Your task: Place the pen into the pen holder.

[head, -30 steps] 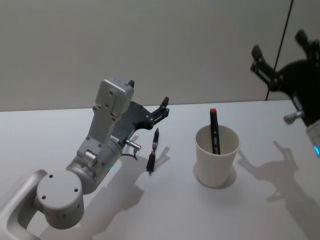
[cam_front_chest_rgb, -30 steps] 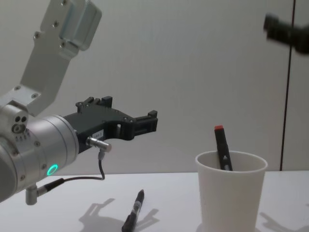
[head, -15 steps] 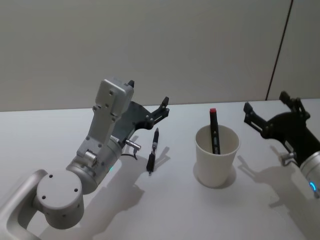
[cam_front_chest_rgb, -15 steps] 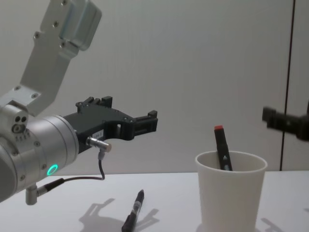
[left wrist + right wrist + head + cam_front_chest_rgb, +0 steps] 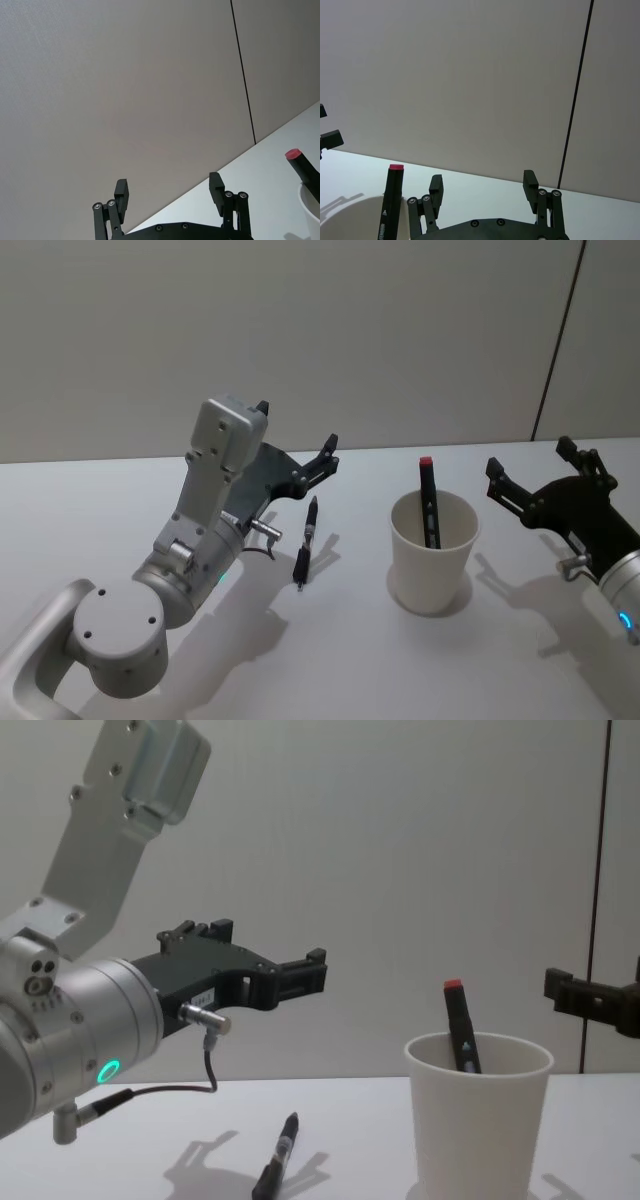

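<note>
A black pen point(image 5: 306, 538) is seen lying flat on the white surface point(image 5: 80, 510) just left of centre in the head view, apart from the paper cup point(image 5: 432, 560) at centre right, in which a red-capped marker point(image 5: 429, 505) is already leaned. The left claw point(image 5: 296, 426) is held wide and empty, raised over the pen; the right claw point(image 5: 530, 458) is spread wide and empty at the right edge. The pen could be rolled aside by a single finger, and the light cup tipped if its rim is struck

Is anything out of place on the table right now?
Yes: one black pen lies flat on the table, left of the pen holder and outside it. A red-capped marker stands inside, slightly tilted.
</note>
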Controlling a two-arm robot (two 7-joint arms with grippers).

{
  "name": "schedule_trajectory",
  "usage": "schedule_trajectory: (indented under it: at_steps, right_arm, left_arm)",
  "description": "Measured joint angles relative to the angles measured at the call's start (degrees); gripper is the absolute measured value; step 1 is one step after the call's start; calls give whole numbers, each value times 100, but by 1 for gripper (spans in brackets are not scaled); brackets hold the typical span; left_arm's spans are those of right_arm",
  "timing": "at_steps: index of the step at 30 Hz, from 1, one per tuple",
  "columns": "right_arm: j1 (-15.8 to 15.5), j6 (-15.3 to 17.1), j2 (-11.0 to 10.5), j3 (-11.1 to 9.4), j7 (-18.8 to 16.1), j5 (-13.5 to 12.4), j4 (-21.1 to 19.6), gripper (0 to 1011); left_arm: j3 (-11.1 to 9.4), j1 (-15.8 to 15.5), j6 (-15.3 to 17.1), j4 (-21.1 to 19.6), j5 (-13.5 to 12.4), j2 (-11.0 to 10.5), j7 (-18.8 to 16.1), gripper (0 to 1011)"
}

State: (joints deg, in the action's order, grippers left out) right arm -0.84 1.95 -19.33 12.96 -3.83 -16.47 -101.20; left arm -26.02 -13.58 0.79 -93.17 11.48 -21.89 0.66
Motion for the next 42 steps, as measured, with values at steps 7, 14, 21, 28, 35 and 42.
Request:
schedule_trajectory:
  at_steps: [7,14,21,28,35,42]
  right_arm:
    - [0,0,0,-2,0,0,0,1001]
    - [0,0,0,-3,0,0,-2,1001]
    - [0,-1,0,-3,0,0,-3,1001]
    - [0,-1,0,-3,1,0,-3,1001]
    - [0,-1,-1,-2,1,0,-3,1001]
    - [0,-1,0,-2,1,0,-3,1001]
  left_arm:
    - [12,5,153,-32,60,0,35,1001]
    - [42,2,617,-146,248,19,67,1001]
    - [52,-62,1172,-237,376,84,95,1001]
    - [23,-272,2090,-263,450,315,118,1001]
    - [-41,-521,2838,-176,405,592,67,1001]
    - [-73,-661,3243,-120,362,748,37,1001]
